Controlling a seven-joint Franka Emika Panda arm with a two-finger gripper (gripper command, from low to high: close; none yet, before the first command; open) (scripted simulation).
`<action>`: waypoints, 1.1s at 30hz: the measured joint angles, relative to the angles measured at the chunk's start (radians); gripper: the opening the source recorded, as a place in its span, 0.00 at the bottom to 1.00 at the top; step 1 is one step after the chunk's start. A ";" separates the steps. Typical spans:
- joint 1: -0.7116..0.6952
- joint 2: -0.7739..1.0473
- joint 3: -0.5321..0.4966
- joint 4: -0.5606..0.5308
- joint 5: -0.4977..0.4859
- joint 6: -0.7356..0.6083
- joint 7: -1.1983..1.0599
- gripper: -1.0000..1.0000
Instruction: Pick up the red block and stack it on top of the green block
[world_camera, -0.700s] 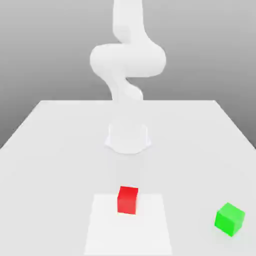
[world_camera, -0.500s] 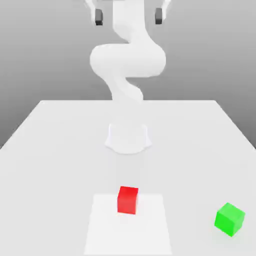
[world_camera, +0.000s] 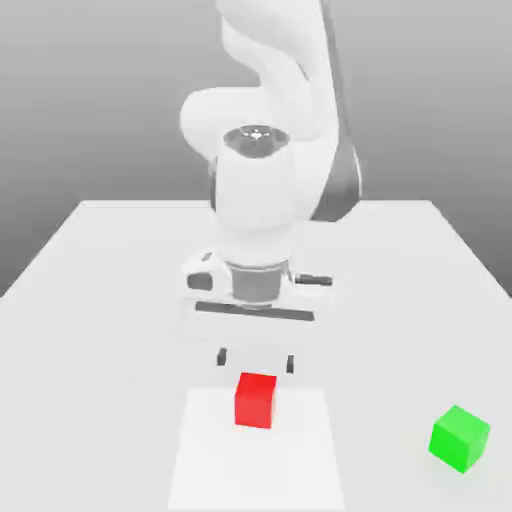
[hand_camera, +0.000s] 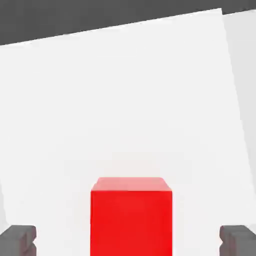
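Red block and green block both sit on a wide, flat, pale grey desk (world_camera: 90, 300), and the biggest thing above that desk is the white, smooth-shelled robot arm (world_camera: 265, 120), folded over so that its wrist and hand point straight down at the near half of the surface. Under the hand lies a lighter, whiter rectangular patch (world_camera: 300, 460) on the desk top, nearer the camera than the arm's base.

The jaws (world_camera: 256, 360) hang below the hand with the two short dark fingers (world_camera: 222, 356) spread as wide as they go, holding nothing; in the exterior view they sit just above and behind the red cube, one fingertip to each side of it, without touching it. In the hand view the same dark fingertips (hand_camera: 18, 239) show at the two lower corners, well apart, with the cube centred in the gap.

The small, plain, bright-red matte block (world_camera: 256, 400) rests flat on the far part of the white patch, turned slightly from its edges. In the hand view the red block (hand_camera: 131, 220) shows its top face and one side.

The small, plain, bright-green matte block (world_camera: 460, 437), about the same size, sits on the bare desk well apart from the red one, toward the exterior view's right and slightly nearer the camera, turned at an angle so one corner faces forward.
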 joint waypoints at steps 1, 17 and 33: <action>0.003 0.037 -0.005 0.004 -0.007 0.031 0.005 0.50; 0.013 -0.052 -0.009 -0.010 0.008 -0.044 -0.005 0.00; 0.380 0.161 0.176 0.400 -0.094 -0.247 0.031 0.00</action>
